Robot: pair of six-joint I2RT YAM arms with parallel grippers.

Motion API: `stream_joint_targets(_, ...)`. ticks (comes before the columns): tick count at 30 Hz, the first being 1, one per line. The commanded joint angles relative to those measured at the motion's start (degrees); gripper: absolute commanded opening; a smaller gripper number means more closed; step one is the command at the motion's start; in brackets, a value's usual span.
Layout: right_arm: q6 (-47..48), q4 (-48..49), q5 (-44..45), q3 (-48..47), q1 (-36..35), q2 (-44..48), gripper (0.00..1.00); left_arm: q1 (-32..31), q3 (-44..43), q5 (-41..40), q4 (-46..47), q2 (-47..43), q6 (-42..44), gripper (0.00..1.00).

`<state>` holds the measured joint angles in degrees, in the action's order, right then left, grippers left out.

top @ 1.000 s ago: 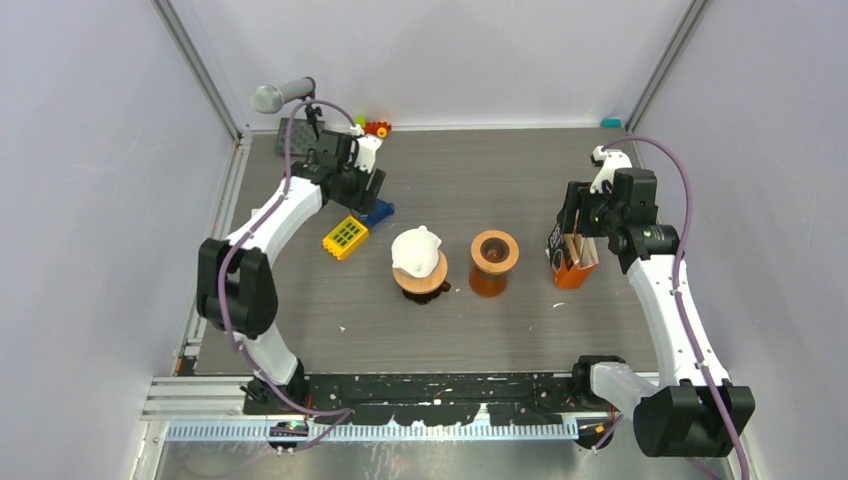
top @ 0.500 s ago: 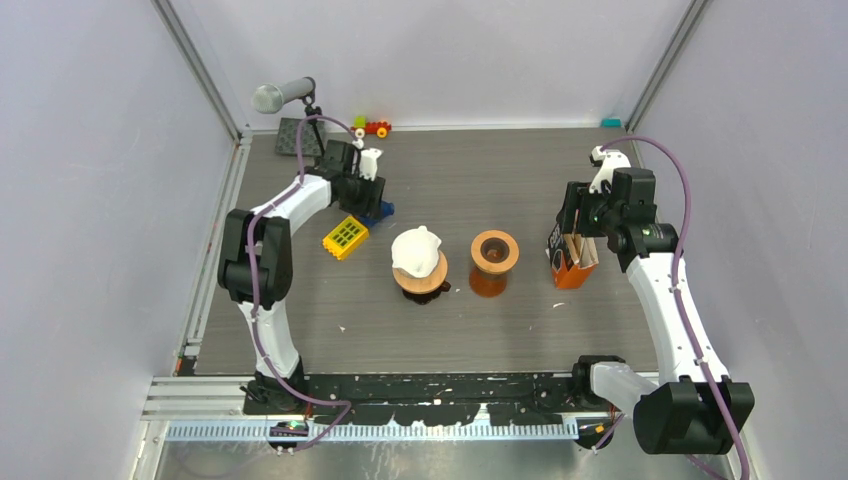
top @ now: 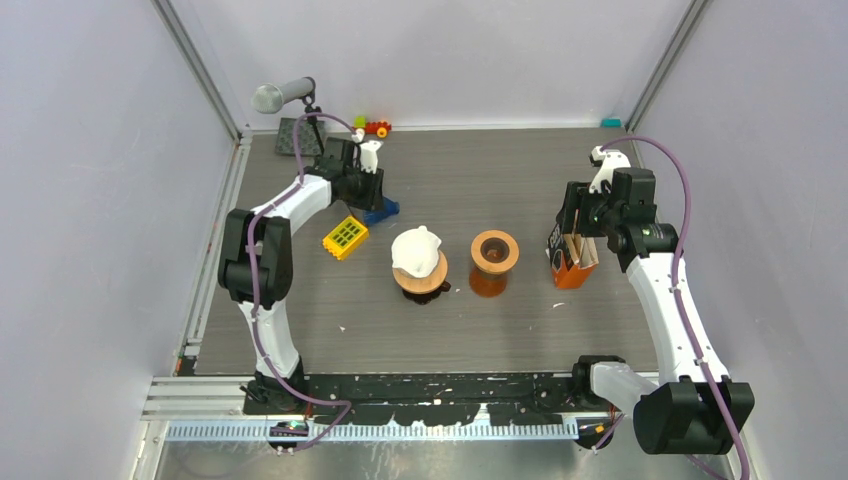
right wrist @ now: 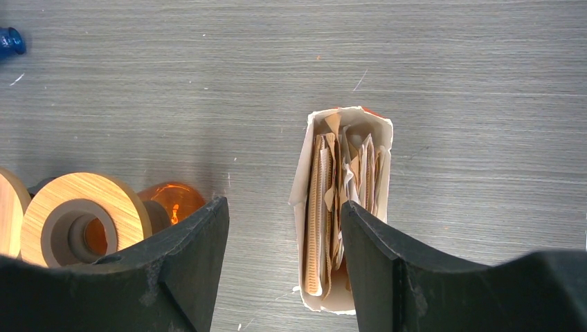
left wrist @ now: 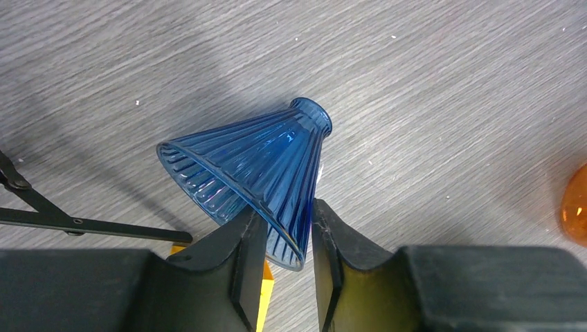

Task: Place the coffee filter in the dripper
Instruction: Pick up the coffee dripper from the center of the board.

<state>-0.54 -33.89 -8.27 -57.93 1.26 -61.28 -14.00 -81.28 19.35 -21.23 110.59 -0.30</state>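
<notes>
While your left gripper (left wrist: 285,220) is part open around the blue dripper's rim, your right gripper (right wrist: 282,207) is spread wide and grasps nothing.

1. Dripper. The cone is not yet pinched by the wall at its wide rim, which passes between the two fingers. It lies tilted, with the narrow spout pointing away from the tool and the mouth facing off to one side. I cannot tell whether it touches the table. The ribbed wall looks rigid and glossy, so I judge it slippery and liable to pivot in a rim pinch. Right it before loading.

2. Filter holder (right wrist: 299,187). It stands below the right tool, off-centre, partly under one finger and well clear of the other. Centre the tool before you close.

3. Coffee filters (right wrist: 322,207). They stand on edge, packed tight and crumpled at the top. Paper this thin is probably light, limp and easily torn, and neighbouring sheets are likely to lift together.

4. Hold point. Take one sheet by its upper edge, preferably along the crimped seam, which should be stiffer. Use a light pinch.
</notes>
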Motion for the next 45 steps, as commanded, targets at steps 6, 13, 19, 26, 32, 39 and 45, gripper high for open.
stream_joint_targets(6, 0.1, 1.5, -1.0, -0.3, 0.3, 0.8, 0.65, 0.1, -0.3, 0.9, 3.9, 1.5, -2.6, 0.32)
stream_joint_targets(13, 0.1, 1.4, -1.6, -0.3, 0.3, 1.1, 0.65, 0.1, -0.2, 1.5, 3.5, 2.6, -3.5, 0.34)
stream_joint_targets(19, 0.3, 1.3, -1.8, -0.3, 0.3, 1.3, 0.65, 0.1, -0.9, 3.0, 2.6, 2.2, -3.4, 0.16)
stream_joint_targets(26, 0.2, 1.4, -1.7, -0.3, 0.3, 1.5, 0.65, 0.1, -1.7, 4.7, 0.5, -4.1, 1.4, 0.0)
stream_joint_targets(32, 0.2, 1.3, -1.9, -0.5, 0.3, 1.6, 0.65, -1.9, -5.4, 6.4, -6.3, -12.6, 9.5, 0.0)
stream_joint_targets(39, -0.3, 1.3, -3.2, -1.0, 0.3, 1.7, 0.65, -14.1, -14.9, 1.5, -21.6, -19.2, 25.2, 0.0)
stream_joint_targets(45, -2.6, 0.9, -4.1, -2.0, 0.4, 2.0, 0.65, -27.4, -24.5, -3.0, -32.8, -17.9, 34.3, 0.0)
